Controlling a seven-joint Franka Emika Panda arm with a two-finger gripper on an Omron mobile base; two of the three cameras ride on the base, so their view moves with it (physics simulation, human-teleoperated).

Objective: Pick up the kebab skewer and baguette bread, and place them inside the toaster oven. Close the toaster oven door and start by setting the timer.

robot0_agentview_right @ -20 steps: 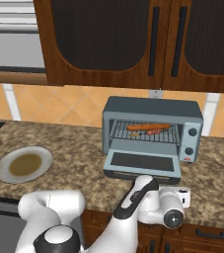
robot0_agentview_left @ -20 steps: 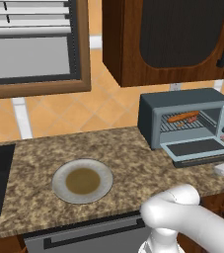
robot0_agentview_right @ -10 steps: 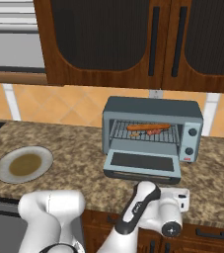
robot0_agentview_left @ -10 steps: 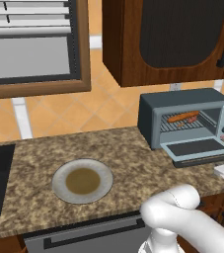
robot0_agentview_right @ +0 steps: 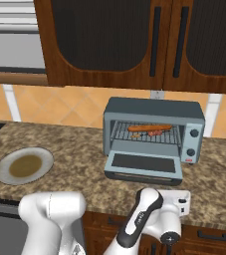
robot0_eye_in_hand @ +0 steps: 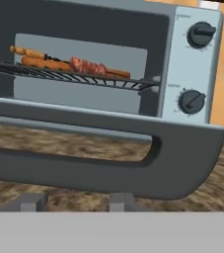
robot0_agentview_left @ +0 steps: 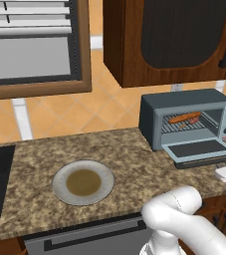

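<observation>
2 round dark knobs [robot0_eye_in_hand: 201, 33] beside wire rack [robot0_eye_in_hand: 79, 76]

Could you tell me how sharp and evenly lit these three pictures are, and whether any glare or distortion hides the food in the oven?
Left base view: flat, even rendered light, no glare; the kebab skewer is small but legible in the toaster oven. Right base view: equally sharp, soft shadows under the toaster oven door. Hand view: close and tilted, the door handle looms large and slightly soft, yet the baguette bread reads clearly.
</observation>
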